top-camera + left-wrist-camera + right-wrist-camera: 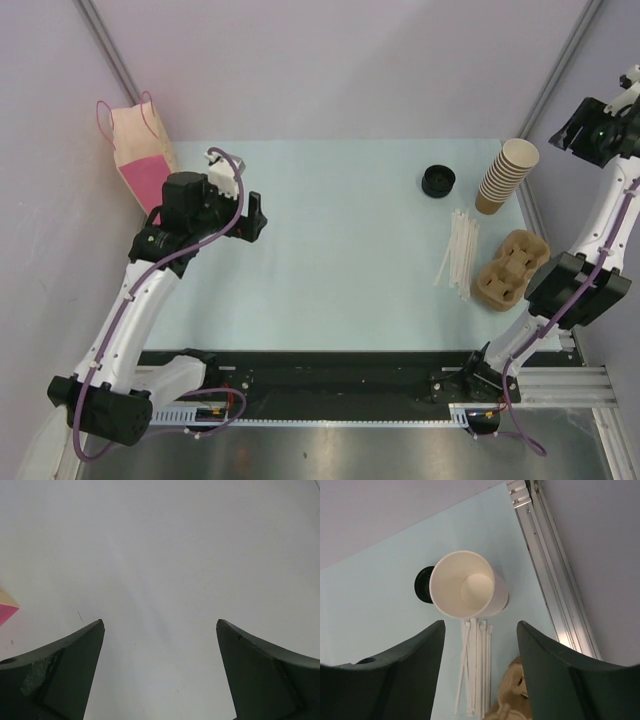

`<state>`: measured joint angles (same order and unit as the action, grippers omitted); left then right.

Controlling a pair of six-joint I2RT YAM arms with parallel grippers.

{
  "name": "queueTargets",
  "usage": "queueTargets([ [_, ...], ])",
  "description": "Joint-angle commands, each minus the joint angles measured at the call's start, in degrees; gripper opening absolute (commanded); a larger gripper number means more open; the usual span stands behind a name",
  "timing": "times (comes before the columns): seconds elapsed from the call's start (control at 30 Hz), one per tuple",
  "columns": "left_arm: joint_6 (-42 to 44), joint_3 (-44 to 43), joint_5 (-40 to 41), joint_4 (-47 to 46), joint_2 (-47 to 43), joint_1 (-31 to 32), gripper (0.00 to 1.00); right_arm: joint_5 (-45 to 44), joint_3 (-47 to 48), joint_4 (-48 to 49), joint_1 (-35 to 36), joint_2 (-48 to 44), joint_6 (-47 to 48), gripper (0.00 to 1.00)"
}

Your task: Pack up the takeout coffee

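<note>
- Overhead: black cup lids lie at the right of the table (340, 270), just left of the stack of paper cups (505, 175). I see no cup under them. My right gripper (588, 130) hangs beyond the stack and is much nearer to it than the left gripper (256, 216), which sits by the paper bag (135, 150).
- Left wrist: the left gripper (160, 625) is spread wide with nothing in it. There is bare table below and no coffee in sight.
- Right wrist: the right gripper (480, 627) is partly open and empty. The black lids peek out left of the stack of paper cups (465, 582), so I judge the reach must go past the stack, towards the table's middle.
</note>
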<state>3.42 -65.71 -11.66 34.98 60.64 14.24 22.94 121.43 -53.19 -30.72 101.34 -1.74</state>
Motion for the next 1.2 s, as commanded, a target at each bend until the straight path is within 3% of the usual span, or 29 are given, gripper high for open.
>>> queueTargets([
  [0.0,-1.4,-1.9,-0.5,-2.2,-1.9,0.5,0.99,-2.7,3.0,3.8,1.1,3.7,-1.0,0.61],
  [0.1,-1.7,-2.2,-0.7,-2.7,-2.0,0.5,1.0,-4.0,4.5,3.8,1.9,6.8,-1.4,0.55],
  [0.7,-2.4,-1.5,-1.1,-5.7,-0.5,0.6,0.99,-11.8,6.0,6.0,6.9,14.0,1.0,0.47],
  [1.17,-2.7,-1.2,-1.6,-6.5,-0.1,0.5,0.99,-10.5,4.6,6.1,5.9,14.5,0.7,0.39],
])
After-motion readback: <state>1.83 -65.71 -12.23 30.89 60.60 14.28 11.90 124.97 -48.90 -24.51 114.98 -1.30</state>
